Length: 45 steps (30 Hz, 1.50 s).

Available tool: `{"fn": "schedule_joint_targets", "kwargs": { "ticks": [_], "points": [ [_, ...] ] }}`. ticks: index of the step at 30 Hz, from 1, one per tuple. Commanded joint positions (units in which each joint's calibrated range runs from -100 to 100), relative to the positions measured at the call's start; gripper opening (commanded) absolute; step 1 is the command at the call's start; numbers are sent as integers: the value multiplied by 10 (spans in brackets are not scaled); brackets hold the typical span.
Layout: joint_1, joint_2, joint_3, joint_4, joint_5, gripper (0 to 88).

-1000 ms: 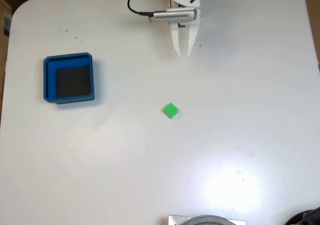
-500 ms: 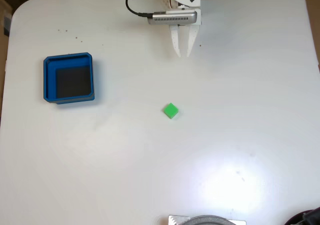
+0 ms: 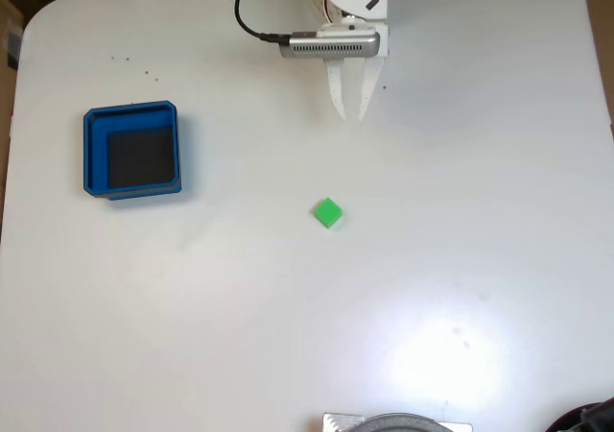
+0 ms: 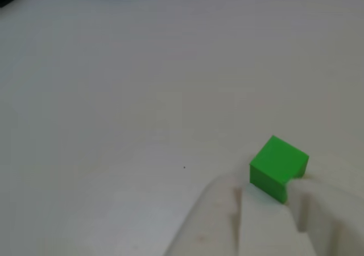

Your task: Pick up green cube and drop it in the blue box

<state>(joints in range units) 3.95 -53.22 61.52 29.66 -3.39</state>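
The green cube (image 3: 328,213) lies alone near the middle of the white table in the fixed view. The blue box (image 3: 93,154), with its black floor, stands far to the left of it. My white gripper (image 3: 350,117) hangs from the top edge, pointing down the picture, a good way above the cube and slightly right of it. Its fingers stand a little apart with nothing between them. In the other view the cube (image 4: 278,166) sits just beyond my two blurred fingertips (image 4: 219,207), lined up with the gap of the gripper (image 4: 268,211).
A black cable (image 3: 251,24) loops beside the arm's base at the top. A grey round object (image 3: 398,422) and a dark thing (image 3: 587,418) sit at the bottom edge. The table's rounded corner is at top left.
The gripper has moved slightly down the fixed view toward the cube, and the cable has shifted left. Cube and box have not moved.
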Motion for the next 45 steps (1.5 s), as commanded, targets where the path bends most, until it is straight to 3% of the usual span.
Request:
{"fn": "schedule_joint_targets", "kwargs": {
  "ticks": [1,16,28,39,45],
  "points": [
    [3,44,-72,0,0,15],
    [9,246,-203,10,-1,15],
    [12,372,-421,217,-2,15],
    [43,523,-559,229,-4,15],
    [54,571,-603,228,-67,15]
  ]
}}
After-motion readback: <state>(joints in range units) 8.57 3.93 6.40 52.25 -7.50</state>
